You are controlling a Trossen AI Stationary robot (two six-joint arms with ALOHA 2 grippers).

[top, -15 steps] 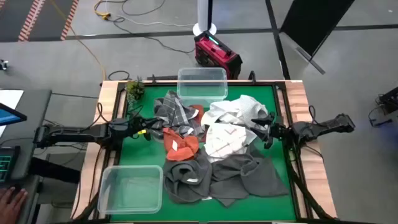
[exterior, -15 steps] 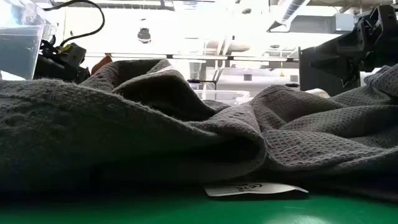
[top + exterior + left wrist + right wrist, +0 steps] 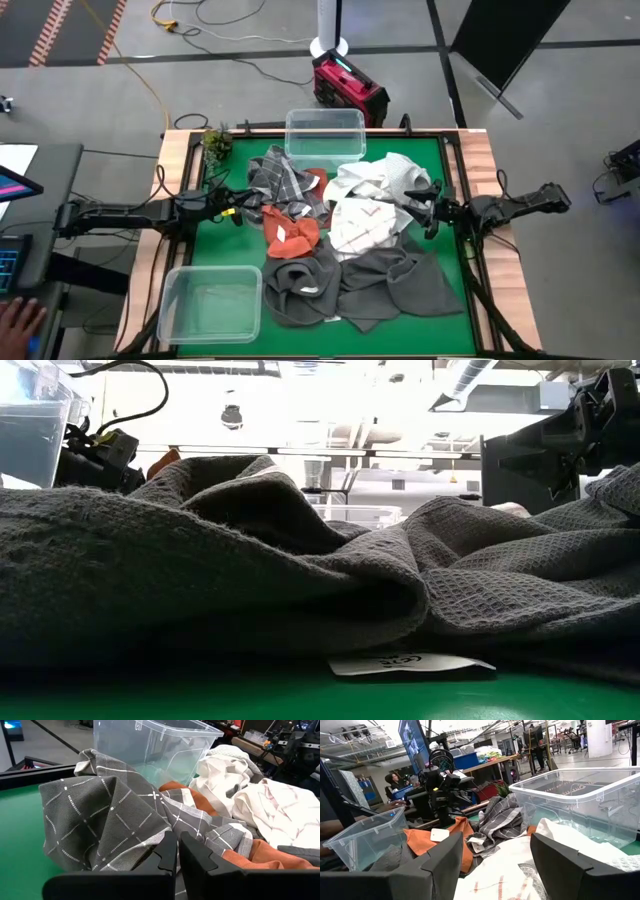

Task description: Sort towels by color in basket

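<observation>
Your green bench (image 3: 222, 240) holds a pile of towels (image 3: 340, 240) in the middle, two clear bins (image 3: 324, 133) (image 3: 210, 304) and a little plant (image 3: 216, 141).

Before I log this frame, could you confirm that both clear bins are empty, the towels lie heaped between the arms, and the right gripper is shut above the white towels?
One detail is wrong: the right gripper is open, not shut; the right wrist view shows its fingers standing wide apart above the white towels. The two clear bins are empty, and the towels lie heaped between the arms.
</observation>
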